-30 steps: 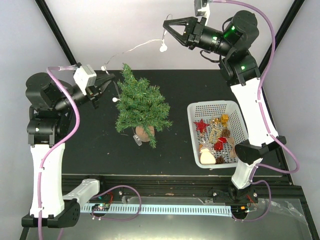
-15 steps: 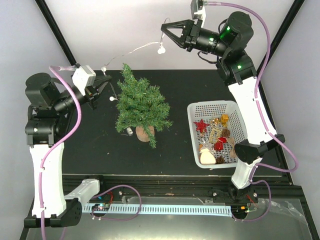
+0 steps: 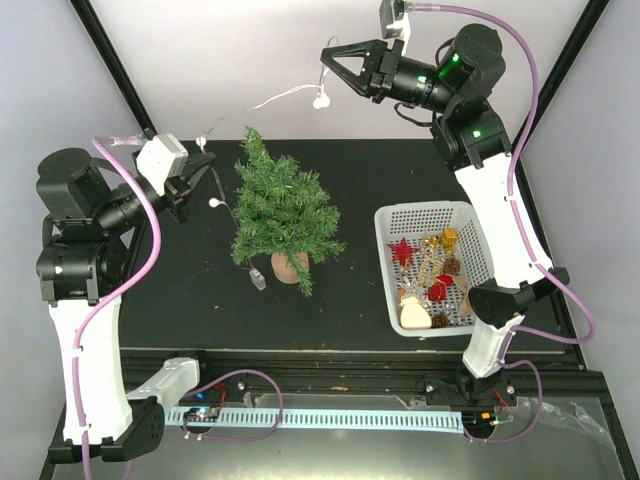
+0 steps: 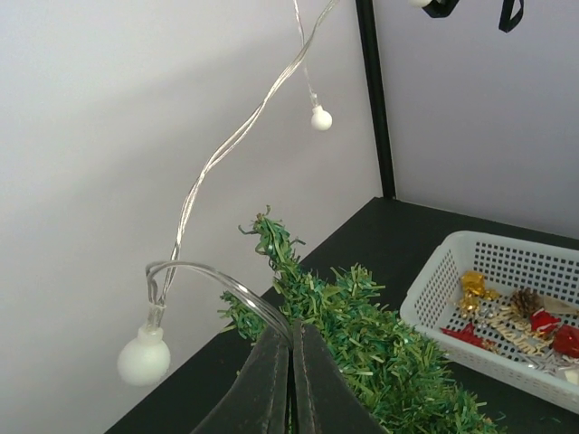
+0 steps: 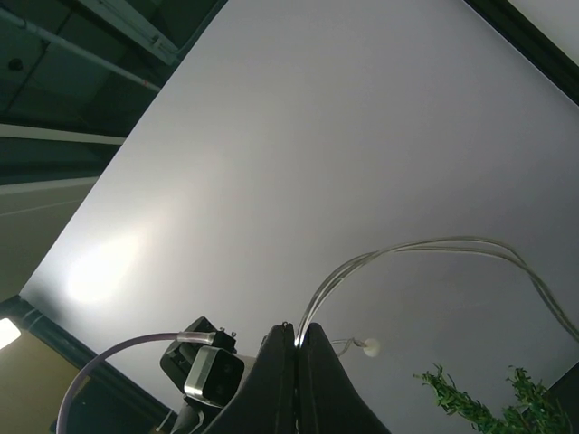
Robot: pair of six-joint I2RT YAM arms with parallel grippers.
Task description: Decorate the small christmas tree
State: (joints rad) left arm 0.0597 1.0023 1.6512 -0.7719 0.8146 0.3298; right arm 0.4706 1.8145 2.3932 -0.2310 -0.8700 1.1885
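The small christmas tree (image 3: 285, 212) stands upright on the black table, left of centre, on its tan base (image 3: 291, 266). A clear light string (image 3: 270, 97) with white bulbs spans between both grippers, above and behind the treetop. My left gripper (image 3: 205, 166) is shut on the string just left of the tree; the left wrist view shows the wire (image 4: 217, 159) leaving the gripper (image 4: 291, 342), a bulb (image 4: 143, 357) hanging beside it and the tree (image 4: 380, 357) behind. My right gripper (image 3: 326, 62) is raised high at the back, shut on the wire (image 5: 407, 250).
A white basket (image 3: 383, 228) at the right holds several ornaments, among them a red star (image 3: 403, 250). The string's loose end (image 3: 258, 281) lies by the tree base. Black frame posts stand at both back corners.
My left arm has drawn back to the left, pulling its part of the string away from the tree. My right gripper has barely moved. The loose end has slid near the base.
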